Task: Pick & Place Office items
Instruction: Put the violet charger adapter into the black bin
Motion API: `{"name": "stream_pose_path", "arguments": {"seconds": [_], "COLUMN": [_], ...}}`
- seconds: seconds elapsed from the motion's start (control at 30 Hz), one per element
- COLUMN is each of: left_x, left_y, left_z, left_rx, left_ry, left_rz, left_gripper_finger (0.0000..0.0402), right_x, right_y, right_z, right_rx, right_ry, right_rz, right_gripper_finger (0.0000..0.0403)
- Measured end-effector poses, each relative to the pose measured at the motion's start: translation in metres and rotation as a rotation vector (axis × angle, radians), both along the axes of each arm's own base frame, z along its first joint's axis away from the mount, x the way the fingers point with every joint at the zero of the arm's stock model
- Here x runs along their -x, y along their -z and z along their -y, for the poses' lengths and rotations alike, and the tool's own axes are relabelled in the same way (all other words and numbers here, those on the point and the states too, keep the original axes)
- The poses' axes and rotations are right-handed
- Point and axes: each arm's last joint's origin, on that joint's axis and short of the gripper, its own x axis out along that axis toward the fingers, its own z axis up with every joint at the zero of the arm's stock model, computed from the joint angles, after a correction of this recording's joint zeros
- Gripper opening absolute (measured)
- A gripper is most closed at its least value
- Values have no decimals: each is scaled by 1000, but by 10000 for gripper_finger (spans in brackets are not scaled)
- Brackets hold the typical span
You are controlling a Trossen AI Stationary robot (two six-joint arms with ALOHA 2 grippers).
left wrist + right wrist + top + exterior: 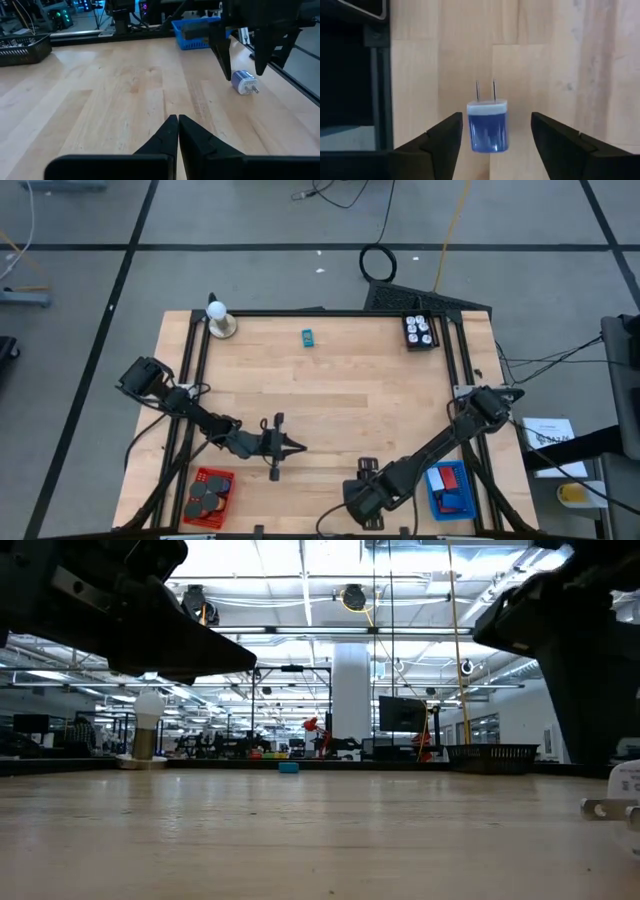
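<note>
A blue and white plug charger (487, 127) lies flat on the table near its near edge, prongs pointing away from the camera in the right wrist view. My right gripper (496, 119) is open and points down over it, one finger on each side, touching nothing. The left wrist view shows the same charger (244, 82) just below the right gripper (244, 75). In the high view the right gripper (366, 476) hides it. My left gripper (177, 131) is shut and empty, low over the table's near-left part (284, 447). A small teal item (308, 336) lies near the far edge.
A red mesh basket (208, 493) with black discs sits at the near-left corner. A blue mesh basket (447, 488) sits at the near right, beside the right arm. A white ball on a tan base (218, 320) stands far left, and a black tray (420, 330) far right.
</note>
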Motion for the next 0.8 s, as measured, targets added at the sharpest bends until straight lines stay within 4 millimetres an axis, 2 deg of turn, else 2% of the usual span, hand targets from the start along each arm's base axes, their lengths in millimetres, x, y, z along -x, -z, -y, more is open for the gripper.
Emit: {"name": "stream_pose_path", "arguments": {"seconds": [0.17, 0.3, 0.57, 0.8], "left_x": [0, 0, 0, 0], "left_y": [0, 1, 2, 2], "left_z": [0, 0, -1, -1], "left_rx": [-1, 0, 2, 3], "left_ry": [0, -2, -12, -12], "left_rz": [-2, -11, -21, -21], "left_gripper_finger": [21, 21, 21, 21], "right_x": [-4, -5, -6, -3], "right_y": [16, 17, 17, 10], "right_z": [-3, -2, -1, -1], "right_rx": [-6, 6, 44, 84], "right_ry": [-5, 19, 27, 35], "right_rz": [-25, -22, 13, 55], "right_gripper_finger": [227, 216, 121, 127]}}
